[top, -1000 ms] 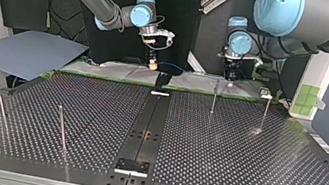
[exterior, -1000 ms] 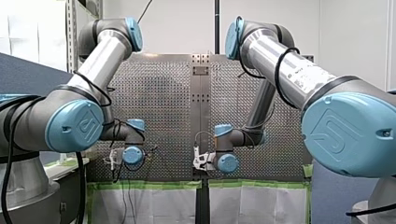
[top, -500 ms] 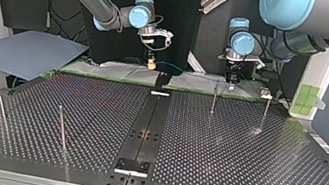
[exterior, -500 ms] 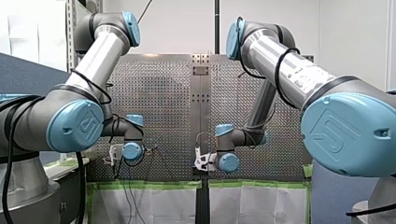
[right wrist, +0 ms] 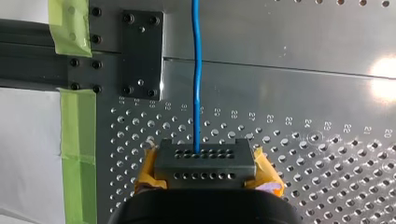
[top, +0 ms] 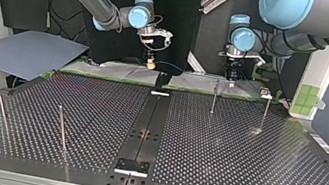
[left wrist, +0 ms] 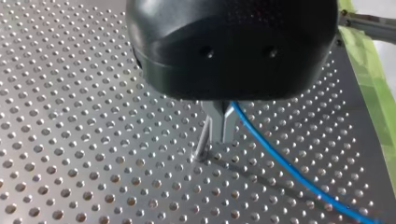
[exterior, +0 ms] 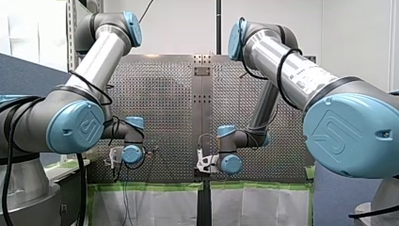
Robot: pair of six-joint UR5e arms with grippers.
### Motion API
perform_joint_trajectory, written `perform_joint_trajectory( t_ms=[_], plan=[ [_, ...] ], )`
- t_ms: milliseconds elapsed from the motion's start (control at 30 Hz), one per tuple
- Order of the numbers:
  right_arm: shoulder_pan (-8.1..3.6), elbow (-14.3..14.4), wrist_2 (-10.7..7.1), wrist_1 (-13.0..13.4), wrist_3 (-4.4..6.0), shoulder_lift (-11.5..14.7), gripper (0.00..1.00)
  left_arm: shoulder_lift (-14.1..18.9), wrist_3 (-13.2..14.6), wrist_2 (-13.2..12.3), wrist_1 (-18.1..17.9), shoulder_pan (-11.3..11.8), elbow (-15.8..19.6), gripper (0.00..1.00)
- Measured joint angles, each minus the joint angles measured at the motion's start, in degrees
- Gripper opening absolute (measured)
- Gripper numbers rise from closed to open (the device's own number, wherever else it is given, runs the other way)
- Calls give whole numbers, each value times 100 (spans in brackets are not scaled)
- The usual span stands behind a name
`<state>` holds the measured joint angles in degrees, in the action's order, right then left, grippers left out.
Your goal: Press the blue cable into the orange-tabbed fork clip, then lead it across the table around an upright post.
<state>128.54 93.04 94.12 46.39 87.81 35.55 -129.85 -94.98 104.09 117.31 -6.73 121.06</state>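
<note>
— Where does the front view look from?

— From behind and above the arms, between their shoulders, facing out over the counter [exterior: 160,117]. My left arm [exterior: 89,70] and my right arm [exterior: 291,70] sit close to the lens.

— And the top view?

— It sits high, beyond the counter's opposite edge, and faces back at the arms. Both views share the whole perforated surface and its dark middle strip [top: 150,120], with the sides crossed.

— The wrist views?

— Each rides its wrist, very near the counter, looking along its own jaws. Both catch the blue cable [left wrist: 289,170]. The right one also takes in the counter's edge with green tape [right wrist: 77,126].
</note>
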Motion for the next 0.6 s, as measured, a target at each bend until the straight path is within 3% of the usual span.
perform_joint_trajectory(
  t_ms=[433,600],
  plan=[
    [-60,-1,5,-4,21,-212,0,-7,-84,-11,-47,-25,27,0],
    [-83,-10,1,-4,22,-235,0,-8,-110,26,-221,-30,174,0]
  ],
)
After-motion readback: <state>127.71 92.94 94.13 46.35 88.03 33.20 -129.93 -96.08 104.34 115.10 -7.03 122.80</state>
